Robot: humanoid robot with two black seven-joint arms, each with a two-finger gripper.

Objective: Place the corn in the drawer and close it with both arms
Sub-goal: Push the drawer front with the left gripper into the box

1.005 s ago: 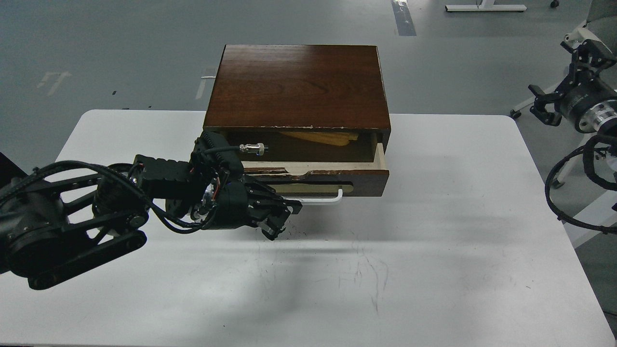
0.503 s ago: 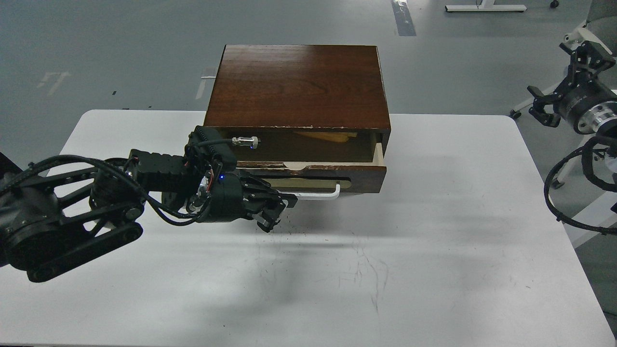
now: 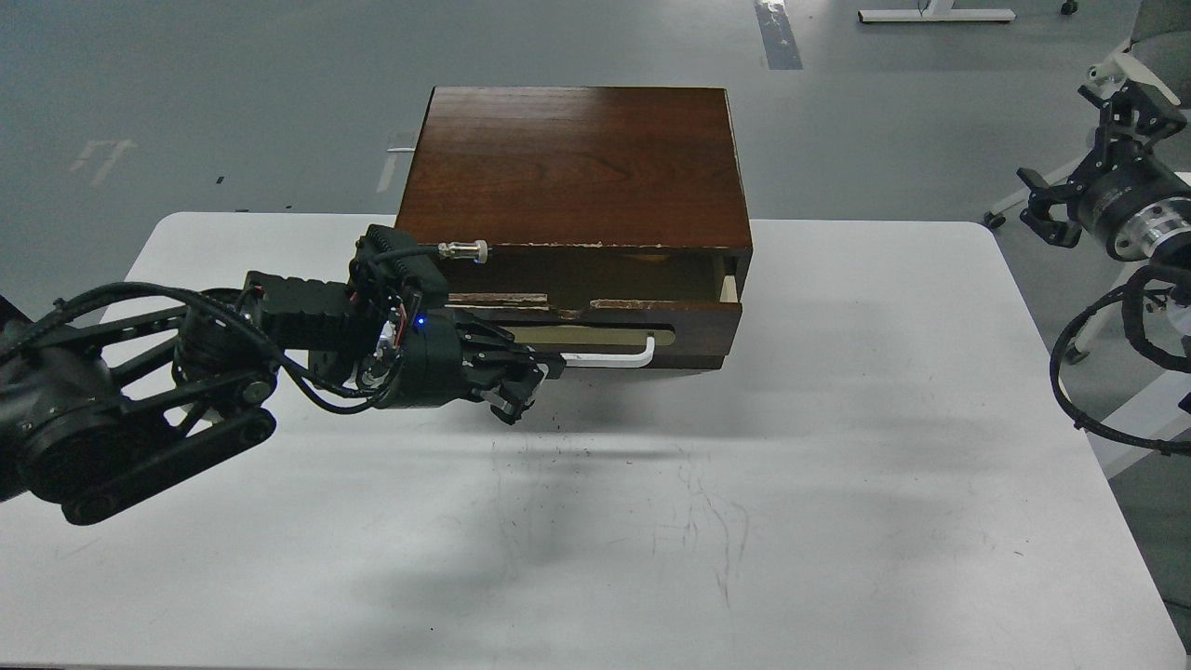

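The white desk point(image 3: 837, 521) carries a dark wooden cabinet point(image 3: 577, 167). Its drawer point(image 3: 689, 326) stands only slightly open, a narrow shadowed gap above its chipped front; the corn cannot be made out inside. The left pincer point(image 3: 521, 389) sits against the white bar handle point(image 3: 609, 358), whether spread or pressed together I cannot tell. The right pincer point(image 3: 1084, 149) hangs off the desk's right side, fingers spread.

White table point(image 3: 837, 521) spreads out beneath and to the right of the left pincer point(image 3: 521, 395), its surface scuffed with dark scratch marks point(image 3: 707, 521) just below and right of that pincer. Far beyond, grey floor point(image 3: 233, 93) with a strip of tape point(image 3: 780, 33), and a white stand base point(image 3: 935, 15) up top right.
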